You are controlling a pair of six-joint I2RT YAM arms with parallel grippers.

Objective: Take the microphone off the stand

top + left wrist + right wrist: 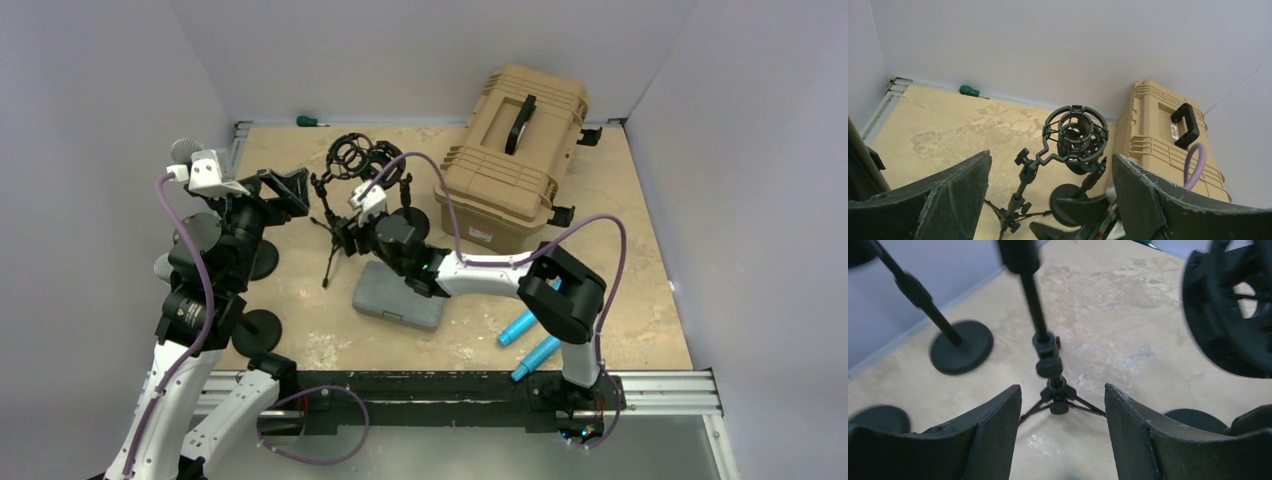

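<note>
Closed tan case (512,160) and closed grey case (400,297) near tripod stand (1049,365)

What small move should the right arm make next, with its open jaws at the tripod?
Probably draw the right gripper straight back from the tripod. Its jaws stand open and empty, the tripod's pole is just ahead of the gap, and a black shock mount sits close at the right of its view. A straight retreat should avoid knocking either.

You've got a matt, scuffed, wood-looking tabletop (620,260), a ribbed tan case (500,170) in matt plastic, and a black stand (1049,365), possibly metal.
</note>
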